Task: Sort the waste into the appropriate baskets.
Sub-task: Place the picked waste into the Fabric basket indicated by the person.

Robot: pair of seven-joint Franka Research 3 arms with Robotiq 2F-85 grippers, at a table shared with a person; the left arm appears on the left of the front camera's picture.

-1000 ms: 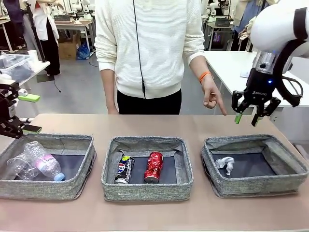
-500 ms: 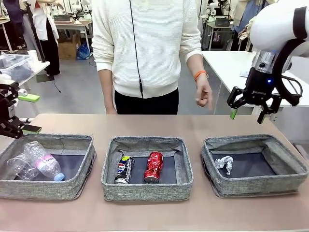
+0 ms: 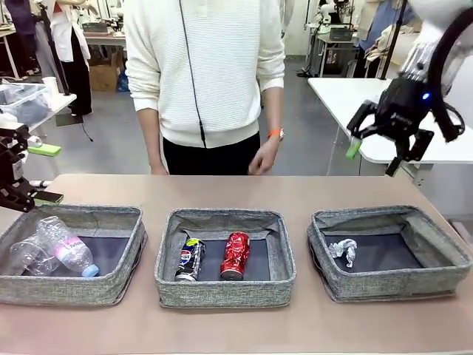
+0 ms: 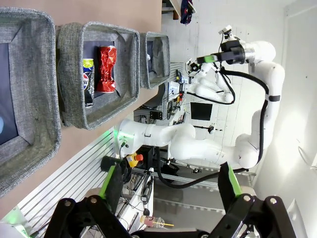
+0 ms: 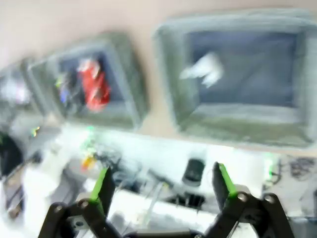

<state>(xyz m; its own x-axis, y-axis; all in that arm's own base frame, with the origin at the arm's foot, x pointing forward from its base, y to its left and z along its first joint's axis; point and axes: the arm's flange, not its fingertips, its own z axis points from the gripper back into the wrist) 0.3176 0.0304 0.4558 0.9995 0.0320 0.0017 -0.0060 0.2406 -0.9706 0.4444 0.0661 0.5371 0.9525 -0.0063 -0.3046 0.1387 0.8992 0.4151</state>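
Observation:
Three grey baskets stand in a row. The left basket (image 3: 66, 290) holds a clear bottle (image 3: 66, 248) and a plastic cup (image 3: 24, 257). In the middle basket (image 3: 222, 292) (image 4: 74, 59) lie a dark can (image 3: 190, 259) (image 4: 88, 82) and a crushed red can (image 3: 236, 255) (image 4: 105, 69). A white paper wad (image 3: 344, 251) (image 5: 204, 69) rests in the right basket (image 3: 392, 287) (image 5: 237, 124). My right gripper (image 3: 372, 157) (image 5: 163, 183) hangs open and empty, high above the right basket's far side. Open and empty too, my left gripper (image 3: 46, 174) (image 4: 171, 183) stays at the table's left edge.
A person in a white sweater (image 3: 207, 74) stands at the far side, one hand (image 3: 262, 159) hanging by the table's far edge. Bare table (image 3: 236, 325) runs in front of the baskets. The right wrist view is blurred by motion.
My right gripper has risen and tilted away from the right basket. The person has drawn the pointing hand back and shifted left. The left arm has not moved.

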